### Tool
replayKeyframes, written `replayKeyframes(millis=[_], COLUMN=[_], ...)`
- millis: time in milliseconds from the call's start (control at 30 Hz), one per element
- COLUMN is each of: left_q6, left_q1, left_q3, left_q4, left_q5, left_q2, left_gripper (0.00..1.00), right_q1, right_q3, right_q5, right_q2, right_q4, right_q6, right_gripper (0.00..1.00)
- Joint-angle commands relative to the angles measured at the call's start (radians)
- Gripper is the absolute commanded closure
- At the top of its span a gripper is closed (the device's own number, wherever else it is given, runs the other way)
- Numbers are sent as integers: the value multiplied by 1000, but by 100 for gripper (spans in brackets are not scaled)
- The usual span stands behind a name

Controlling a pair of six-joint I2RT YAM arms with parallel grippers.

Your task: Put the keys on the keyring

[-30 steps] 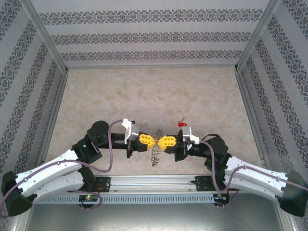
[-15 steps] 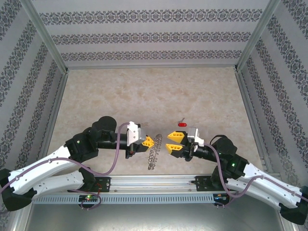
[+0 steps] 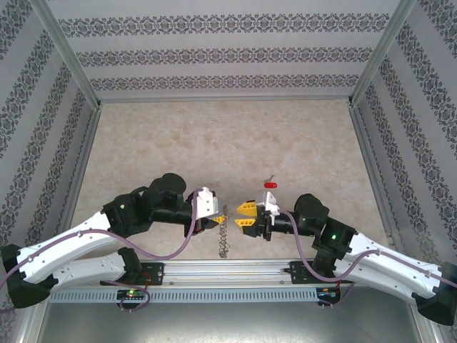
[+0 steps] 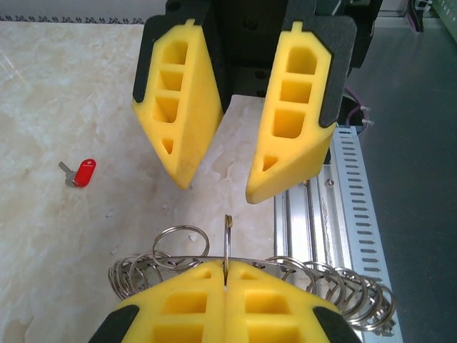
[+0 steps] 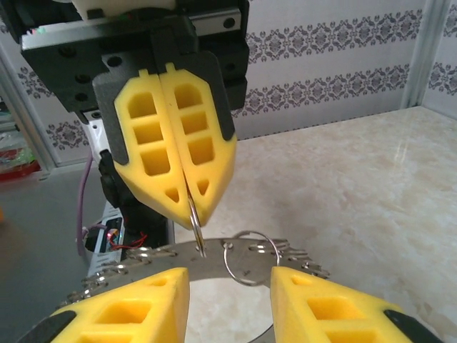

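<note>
Yellow left gripper (image 3: 221,212) pads press together, pinching the keyring (image 3: 225,239), which dangles in the top view. The right wrist view shows its wire nipped. The right gripper (image 3: 240,216) is spread, facing it. The red key (image 3: 270,184) lies on the table (image 3: 214,136) just beyond.

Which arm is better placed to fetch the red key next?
Right. The right arm has open, empty jaws, and the red key lies on the table just beyond them. The left arm has its jaws shut on the keyring.
</note>
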Motion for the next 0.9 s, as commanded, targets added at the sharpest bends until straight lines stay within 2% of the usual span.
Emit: replayKeyframes(millis=[0,500,600,733,867], left_q6=[24,14,12,11,0], left_q1=[-17,-17,-16,-17,-16], left_q3=[34,19,19,17,12], left_q4=[-1,2,-2,-2,17], left_q5=[-1,23,24,28,39], left_q2=[-4,-16,-18,-19,-22], left_gripper=[100,100,100,100,100], right_q1=[16,63,65,65,65], right_q3=[38,78,89,80,67], right_q5=[-54,-53,-52,-45,-34], right_q2=[19,106,113,104,90], right_q4=[49,70,70,75,78], right_q6=[-20,-43,-51,-53,-58], right_gripper=[65,70,78,99,100])
